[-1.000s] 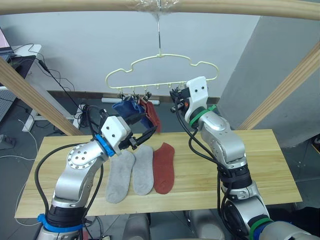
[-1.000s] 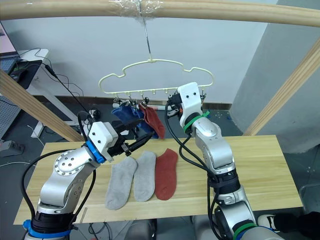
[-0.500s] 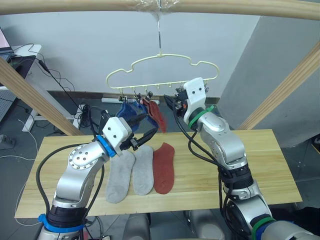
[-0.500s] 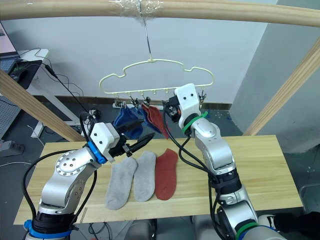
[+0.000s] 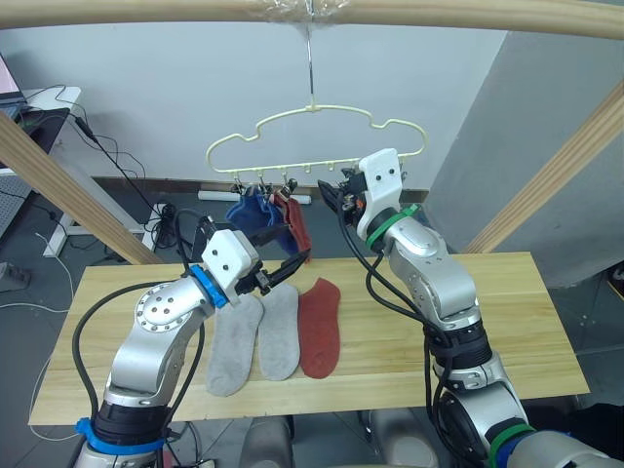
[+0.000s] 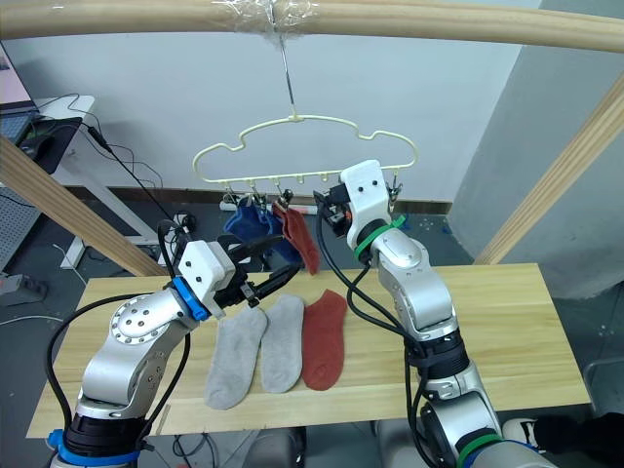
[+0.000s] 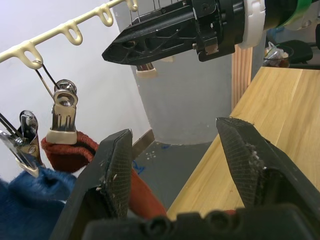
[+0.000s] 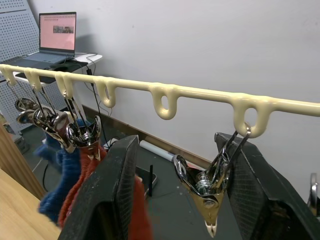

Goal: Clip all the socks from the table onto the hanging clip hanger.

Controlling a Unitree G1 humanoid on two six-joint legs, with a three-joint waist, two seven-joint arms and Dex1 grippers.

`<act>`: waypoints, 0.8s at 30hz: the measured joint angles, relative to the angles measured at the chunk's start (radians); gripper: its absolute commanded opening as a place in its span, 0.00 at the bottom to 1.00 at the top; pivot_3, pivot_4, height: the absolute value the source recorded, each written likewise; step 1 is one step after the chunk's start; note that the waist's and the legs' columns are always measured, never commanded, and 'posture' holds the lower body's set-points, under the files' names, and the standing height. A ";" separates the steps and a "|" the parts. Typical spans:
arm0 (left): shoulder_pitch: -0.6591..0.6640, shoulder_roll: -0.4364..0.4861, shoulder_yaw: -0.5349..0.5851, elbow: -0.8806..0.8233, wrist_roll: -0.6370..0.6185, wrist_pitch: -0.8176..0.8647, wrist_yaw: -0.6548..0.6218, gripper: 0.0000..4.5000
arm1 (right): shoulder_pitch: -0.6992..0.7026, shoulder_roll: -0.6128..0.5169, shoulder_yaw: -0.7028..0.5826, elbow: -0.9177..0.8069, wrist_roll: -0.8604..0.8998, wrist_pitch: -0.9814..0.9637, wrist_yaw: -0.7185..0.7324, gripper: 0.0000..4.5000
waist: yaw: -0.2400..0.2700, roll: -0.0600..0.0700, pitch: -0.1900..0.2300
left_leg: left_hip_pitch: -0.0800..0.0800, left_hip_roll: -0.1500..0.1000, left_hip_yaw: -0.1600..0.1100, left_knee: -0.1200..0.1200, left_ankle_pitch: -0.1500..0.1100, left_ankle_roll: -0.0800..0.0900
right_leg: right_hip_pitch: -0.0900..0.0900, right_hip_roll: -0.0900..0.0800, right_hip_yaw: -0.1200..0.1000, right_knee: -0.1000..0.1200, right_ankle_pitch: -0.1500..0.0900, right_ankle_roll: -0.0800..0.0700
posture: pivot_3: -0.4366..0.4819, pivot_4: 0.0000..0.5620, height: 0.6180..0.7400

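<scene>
The pale yellow clip hanger [image 5: 312,132] hangs by its hook from the rail. Two blue socks [image 5: 253,212] and one rust red sock [image 5: 296,224] are clipped at its left end. On the table [image 5: 507,312] lie two light grey socks [image 5: 234,341] [image 5: 280,330] and a rust red sock [image 5: 320,327], side by side. My left gripper [image 5: 291,249] is open just below the hanging red sock [image 7: 67,152]. My right gripper [image 5: 336,198] is open beside the hanger's lower bar, with a free metal clip [image 8: 207,190] between its fingers [image 8: 112,190].
A thick wooden rail [image 5: 146,10] crosses overhead, with slanted wooden posts at the left [image 5: 68,190] and right [image 5: 556,166]. A desk with a laptop [image 8: 57,32] stands far left. Cables lie on the floor behind the table.
The hanging socks swung to the right and have settled back. My right gripper has shifted slightly left along the hanger. My left gripper has barely moved.
</scene>
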 measured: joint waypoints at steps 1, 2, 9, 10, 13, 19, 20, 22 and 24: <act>0.000 0.000 0.000 0.000 0.000 0.000 0.000 0.66 | 0.000 0.001 0.000 0.000 0.000 0.000 0.000 0.42 | 0.000 0.000 0.000 | 0.000 0.000 0.000 0.000 0.000 0.000 | 0.000 0.000 0.000 0.000 0.000 0.000 | 0.36 0.39 1.00; 0.000 0.000 0.000 0.000 0.000 0.000 0.001 0.66 | 0.000 0.002 0.000 0.000 0.000 0.000 0.000 0.35 | 0.000 0.000 0.000 | 0.000 0.000 0.000 0.000 0.000 0.000 | 0.000 0.000 0.000 0.000 0.000 0.000 | 0.36 0.39 1.00; 0.013 0.000 -0.004 0.000 0.015 -0.020 0.006 0.66 | 0.000 0.005 -0.011 0.001 0.000 0.002 -0.002 0.03 | 0.000 0.000 0.000 | 0.000 0.000 0.000 0.000 0.000 0.000 | 0.000 0.000 0.000 0.000 0.000 0.000 | 0.36 0.39 1.00; 0.014 0.000 -0.007 0.000 0.022 -0.023 0.007 0.66 | 0.000 0.005 -0.012 0.001 0.000 0.001 -0.002 0.03 | 0.000 0.000 0.000 | 0.000 0.000 0.000 0.000 0.000 0.000 | 0.000 0.000 0.000 0.000 0.000 0.000 | 0.36 0.39 1.00; 0.023 -0.001 -0.023 0.000 0.036 -0.040 0.007 0.66 | 0.000 0.006 -0.012 0.002 0.000 0.002 -0.002 0.03 | 0.000 0.000 0.000 | 0.000 0.000 0.000 0.000 0.000 0.000 | 0.000 0.000 0.000 0.000 0.000 0.000 | 0.36 0.39 1.00; 0.033 -0.003 -0.037 0.000 0.050 -0.047 0.010 0.66 | 0.000 0.006 -0.014 0.002 0.000 0.002 -0.002 0.03 | 0.000 0.000 0.000 | 0.000 0.000 0.000 0.000 0.000 0.000 | 0.000 0.000 0.000 0.000 0.000 0.000 | 0.36 0.39 1.00; 0.034 -0.006 -0.040 0.000 0.050 -0.047 0.011 0.66 | 0.000 0.007 -0.014 0.002 0.000 0.001 -0.002 0.03 | 0.000 0.000 0.000 | 0.000 0.000 0.000 0.000 0.000 0.000 | 0.000 0.000 0.000 0.000 0.000 0.000 | 0.36 0.39 1.00; 0.035 -0.013 -0.040 0.000 0.050 -0.043 0.016 0.66 | 0.000 0.007 -0.016 0.002 0.000 0.002 -0.001 0.03 | 0.000 0.000 0.000 | 0.000 0.000 0.000 0.000 0.000 0.000 | 0.000 0.000 0.000 0.000 0.000 0.000 | 0.36 0.40 1.00; 0.040 -0.024 -0.049 0.000 0.049 -0.032 0.017 0.70 | 0.000 0.007 -0.017 0.002 0.000 0.002 -0.001 0.03 | 0.000 0.000 0.000 | 0.000 0.000 0.000 0.000 0.000 0.000 | 0.000 0.000 0.000 0.000 0.000 0.000 | 0.36 0.40 1.00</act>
